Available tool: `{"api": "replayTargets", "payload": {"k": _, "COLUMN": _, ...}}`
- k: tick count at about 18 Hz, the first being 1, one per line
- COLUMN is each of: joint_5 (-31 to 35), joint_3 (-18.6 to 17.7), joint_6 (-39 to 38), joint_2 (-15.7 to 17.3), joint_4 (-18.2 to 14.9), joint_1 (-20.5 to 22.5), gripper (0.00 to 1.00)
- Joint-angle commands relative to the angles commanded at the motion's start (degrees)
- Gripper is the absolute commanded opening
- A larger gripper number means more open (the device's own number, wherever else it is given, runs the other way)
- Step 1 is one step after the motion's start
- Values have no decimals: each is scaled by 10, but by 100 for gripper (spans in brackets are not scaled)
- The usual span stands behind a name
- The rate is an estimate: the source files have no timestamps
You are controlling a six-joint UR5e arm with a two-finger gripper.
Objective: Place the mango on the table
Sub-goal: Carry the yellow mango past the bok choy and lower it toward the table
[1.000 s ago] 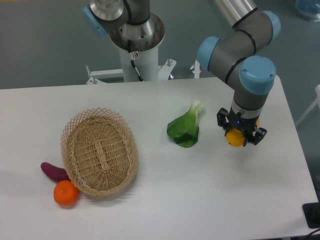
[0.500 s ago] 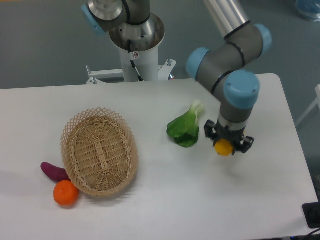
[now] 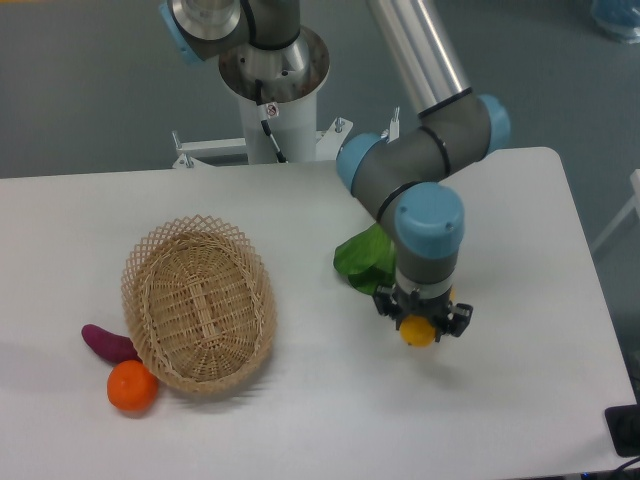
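The gripper (image 3: 420, 322) has its fingers clamped on the mango (image 3: 418, 332), held over the table (image 3: 520, 400) right of centre, just beside the green leafy vegetable (image 3: 362, 262). Bare white tabletop lies toward the front and right edges. The wicker basket (image 3: 199, 303), orange (image 3: 132, 387) and sweet potato (image 3: 108, 343) sit close together near the front-left corner.

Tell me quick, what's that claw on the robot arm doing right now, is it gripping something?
Gripper: closed on the smooth yellow-orange mango, held over the large flat white table.
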Motion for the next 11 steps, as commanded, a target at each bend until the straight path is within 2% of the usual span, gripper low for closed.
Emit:
{"api": "replayTargets", "payload": {"k": 7, "joint_5": 0, "joint_3": 7, "joint_6": -21, "joint_2": -23, "joint_4": 1, "joint_1": -38, "gripper": 31}}
{"api": "replayTargets", "payload": {"k": 11, "joint_5": 0, "joint_3": 9, "joint_6": -22, "joint_2": -28, "joint_4": 5, "joint_1": -44, "gripper": 36}}
